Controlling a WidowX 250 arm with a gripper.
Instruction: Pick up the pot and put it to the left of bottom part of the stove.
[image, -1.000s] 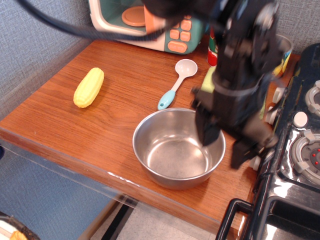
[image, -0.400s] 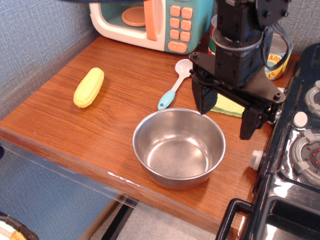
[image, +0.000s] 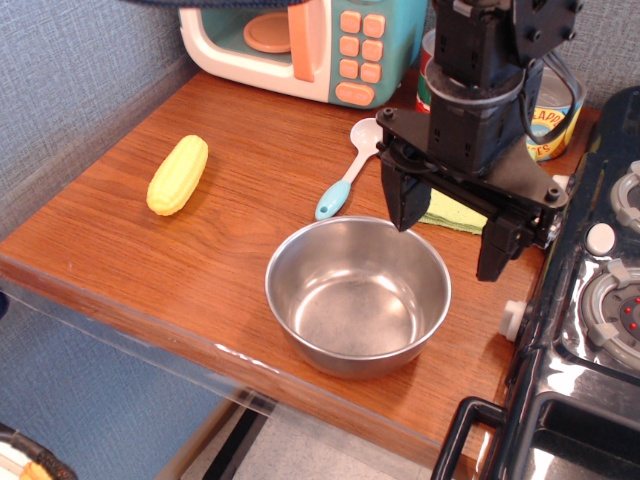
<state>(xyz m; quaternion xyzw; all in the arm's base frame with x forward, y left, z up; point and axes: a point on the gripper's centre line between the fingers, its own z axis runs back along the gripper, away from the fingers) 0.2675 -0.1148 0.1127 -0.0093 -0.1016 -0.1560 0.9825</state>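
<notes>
The shiny steel pot (image: 357, 296) sits empty on the wooden table near its front edge, just left of the black stove (image: 585, 330). My gripper (image: 450, 242) hangs open and empty above the pot's far right rim, clear of it. One finger (image: 403, 200) is over the far rim, the other (image: 497, 247) is to the right, near the stove's white knobs.
A yellow corn (image: 178, 174) lies at the left. A blue-handled white spoon (image: 350, 170) lies behind the pot. A teal-and-white toy microwave (image: 300, 40) stands at the back, tin cans (image: 553, 115) beside it. A green cloth (image: 455, 212) lies under the gripper.
The gripper has risen from the pot's right rim and moved back, with its fingers apart. The pot has stayed in place.
</notes>
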